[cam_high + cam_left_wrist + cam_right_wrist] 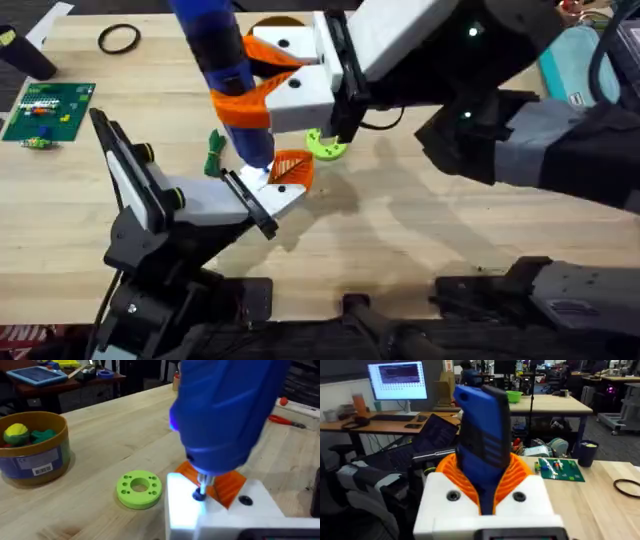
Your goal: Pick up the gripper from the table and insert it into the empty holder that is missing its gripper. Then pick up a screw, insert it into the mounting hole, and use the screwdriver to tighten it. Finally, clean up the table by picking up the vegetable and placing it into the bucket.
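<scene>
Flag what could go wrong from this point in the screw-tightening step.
1. The screwdriver tip sits on the screw in the holder; if it tilts in the right gripper, the bit may slip off the head.
2. Downward push could shift the holder and unseat the orange-faced gripper.
3. The lime-green disc lies close by and may get knocked on withdrawal.

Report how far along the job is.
Done: the small white-and-orange ribbed gripper sits in the white angular holder. In hand: the right gripper holds the thick blue screwdriver, tip on the screw. Left: the green vegetable lies on the table, outside the round yellow bucket.
</scene>
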Controlling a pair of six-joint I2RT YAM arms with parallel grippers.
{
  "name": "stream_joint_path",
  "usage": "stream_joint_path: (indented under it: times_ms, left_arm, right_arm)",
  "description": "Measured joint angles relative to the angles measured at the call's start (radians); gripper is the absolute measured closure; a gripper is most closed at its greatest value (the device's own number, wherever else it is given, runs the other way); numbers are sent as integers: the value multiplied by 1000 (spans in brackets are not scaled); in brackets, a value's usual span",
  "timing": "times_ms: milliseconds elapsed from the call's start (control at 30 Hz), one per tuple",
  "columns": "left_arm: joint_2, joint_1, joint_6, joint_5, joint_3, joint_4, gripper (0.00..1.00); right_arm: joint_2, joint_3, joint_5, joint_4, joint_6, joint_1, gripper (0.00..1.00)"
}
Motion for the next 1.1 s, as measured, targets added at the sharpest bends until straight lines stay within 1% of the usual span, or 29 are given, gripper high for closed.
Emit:
stream_joint_path:
  times_ms: [1100]
  left_arm:
    - [0, 0, 0, 0, 0, 0, 990]
  right_arm:
    - [0, 0, 0, -28, -29, 2, 924]
